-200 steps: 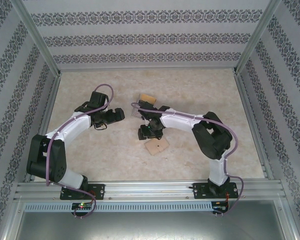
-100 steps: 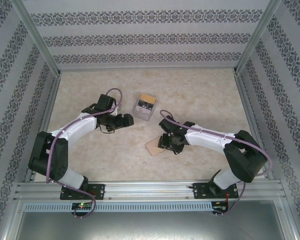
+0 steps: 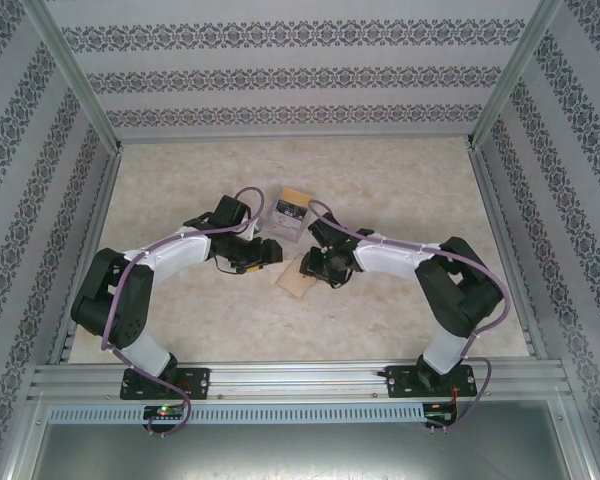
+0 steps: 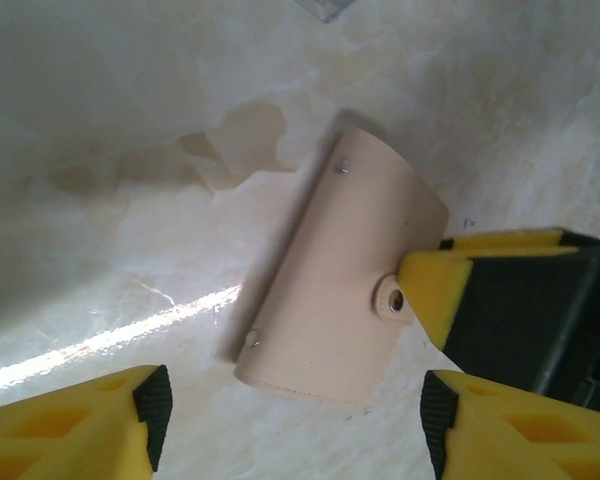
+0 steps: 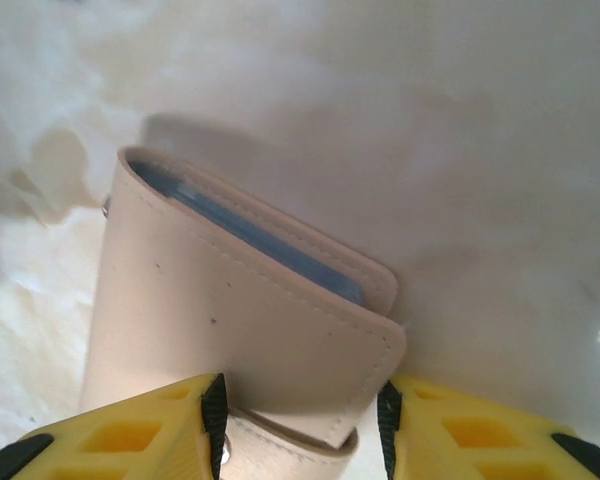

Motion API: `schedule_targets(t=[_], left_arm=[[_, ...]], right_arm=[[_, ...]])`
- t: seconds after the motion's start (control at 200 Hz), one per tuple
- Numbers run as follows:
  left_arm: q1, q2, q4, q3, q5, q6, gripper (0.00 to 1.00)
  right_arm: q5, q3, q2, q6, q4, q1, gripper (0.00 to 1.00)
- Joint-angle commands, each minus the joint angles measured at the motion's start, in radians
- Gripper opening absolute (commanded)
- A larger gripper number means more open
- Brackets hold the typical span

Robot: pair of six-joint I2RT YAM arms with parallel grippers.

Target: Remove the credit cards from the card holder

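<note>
card holder: a beige stitched sleeve (image 5: pixel 230 310) lies flat on the surface (image 3: pixel 400 190) between the two arms, within reach of both.
credit cards: a grey-blue edge (image 5: pixel 250 232) shows in the sleeve's open side, the side away from the right wrist. The cards sit inside.
right gripper (image 5: pixel 300 392): jaws straddle the snap-flap end, likely to pin the sleeve down. Cannot tell whether they are clamped or only resting.
left gripper (image 4: pixel 292 400): jaws released and spread wide, with the sleeve's short end just ahead between them. Probably lining up to brace or pull.
translucent case (image 3: pixel 292 210): sits just beyond the sleeve, apart from both grippers.
</note>
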Motion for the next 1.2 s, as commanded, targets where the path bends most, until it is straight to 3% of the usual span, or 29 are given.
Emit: schedule_targets(t=[0.0,0.18,0.425,0.864,1.064,1.194], left_arm=[[-0.012,0.018,0.050,-0.027,0.047,-0.031,0.67],[-0.025,0.061,0.101,-0.021,0.033,-0.066,0.66],[-0.049,0.145,0.109,0.023,0.068,-0.075,0.54],[-0.053,0.207,0.042,0.075,0.186,0.001,0.52],[-0.053,0.223,0.010,0.088,0.153,0.021,0.55],[-0.053,0.216,-0.057,0.095,-0.023,0.054,0.52]], right_arm=[[-0.057,0.066,0.039,-0.116,-0.005,-0.015,0.49],[-0.008,0.055,0.007,-0.104,-0.041,-0.021,0.49],[-0.027,0.021,-0.004,-0.062,-0.029,-0.012,0.45],[-0.076,0.048,0.072,-0.075,-0.005,-0.012,0.38],[-0.085,0.053,0.090,-0.083,0.006,-0.016,0.37],[-0.076,0.058,0.096,-0.095,-0.010,-0.016,0.37]])
